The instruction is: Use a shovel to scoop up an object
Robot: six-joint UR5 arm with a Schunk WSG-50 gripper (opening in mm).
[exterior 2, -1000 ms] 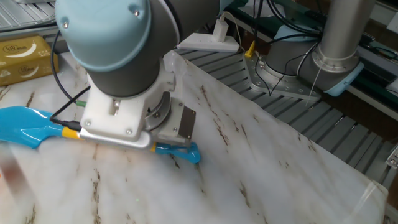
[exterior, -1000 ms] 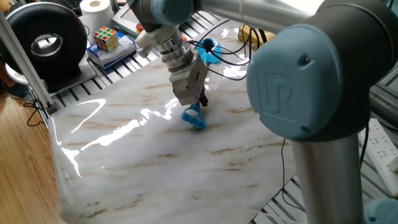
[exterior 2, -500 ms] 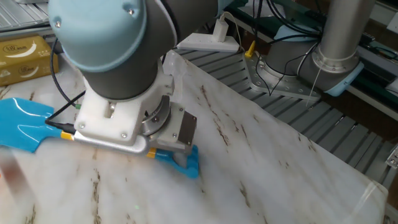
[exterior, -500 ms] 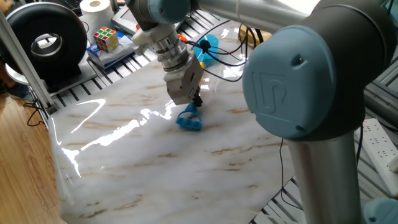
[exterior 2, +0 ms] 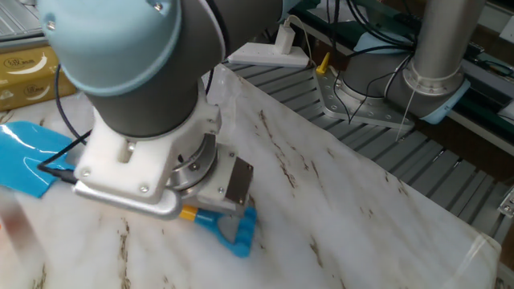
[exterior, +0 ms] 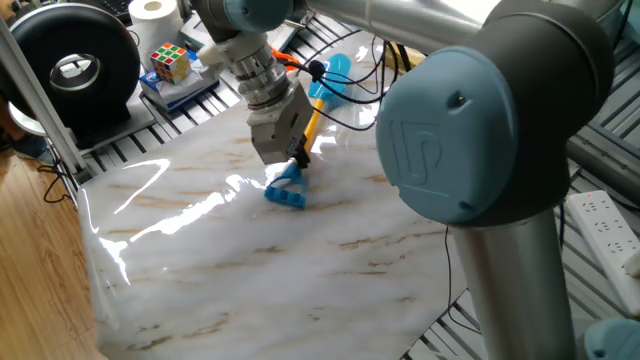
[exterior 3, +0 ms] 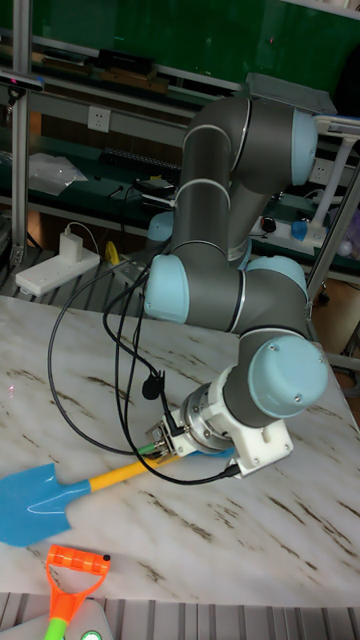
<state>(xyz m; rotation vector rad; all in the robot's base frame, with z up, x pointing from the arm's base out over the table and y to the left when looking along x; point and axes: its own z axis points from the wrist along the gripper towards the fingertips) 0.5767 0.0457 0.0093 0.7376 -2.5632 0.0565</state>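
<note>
You are pinching the shovel (exterior 3: 60,494) by its shaft near the loop in the hand (exterior: 290,160), keeping it low over the surface (exterior: 250,260) so its blade is pointing toward the block (exterior 2: 28,68).

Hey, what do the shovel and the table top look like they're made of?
The shovel looks like moulded plastic: a glossy light-blue blade, an orange-yellow shaft and a blue loop end, all in flat, even toy colours. The table top looks like white marble with tan veins, but the strong glare and a wrinkled, lifted edge suggest a marble-print sheet or clear film over it; I can't tell which.
</note>
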